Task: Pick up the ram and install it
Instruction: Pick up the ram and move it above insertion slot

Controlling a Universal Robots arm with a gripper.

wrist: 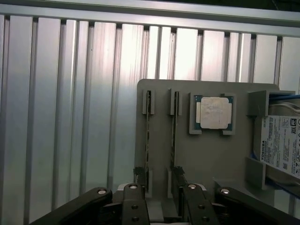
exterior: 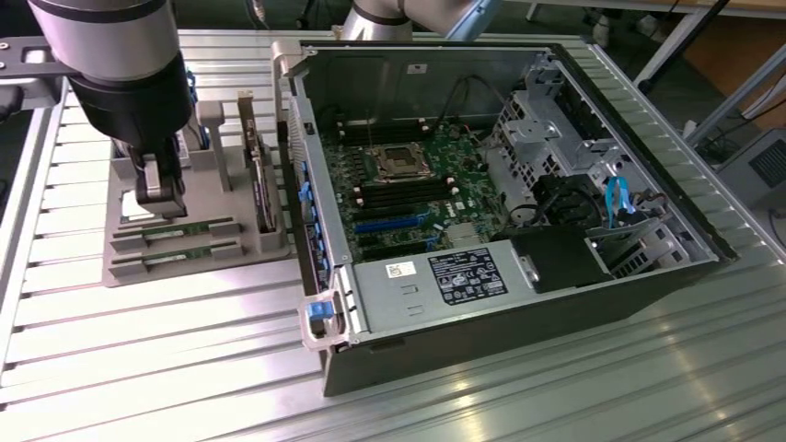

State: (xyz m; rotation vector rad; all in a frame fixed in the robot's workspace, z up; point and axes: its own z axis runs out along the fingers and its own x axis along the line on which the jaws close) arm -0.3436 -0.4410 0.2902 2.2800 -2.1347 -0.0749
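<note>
Your ram stick stands on edge in a slot of the grey holder, and a second ram stick sits in the next slot, parallel and just beside it (both are green boards seated in their slots).

Your end effector hangs over the holder with its fingers only partly open and nothing between them. In the wrist view the dark fingers stand over the near ends of the two sticks. You can't tell from either view whether they touch the boards.

Past the sticks on the same holder you'll find the square silver processor in its own recess, and beyond that a labelled hard drive. A dark expansion card stands upright on the side of the holder toward the exterior view's right, between the sticks and the open computer case.

Inside the case the motherboard lies face up. Its processor socket is near the middle, with black memory slots just beside it. The power supply is at the end nearest the camera. Holder and case both rest on the ribbed aluminium worktop.
</note>
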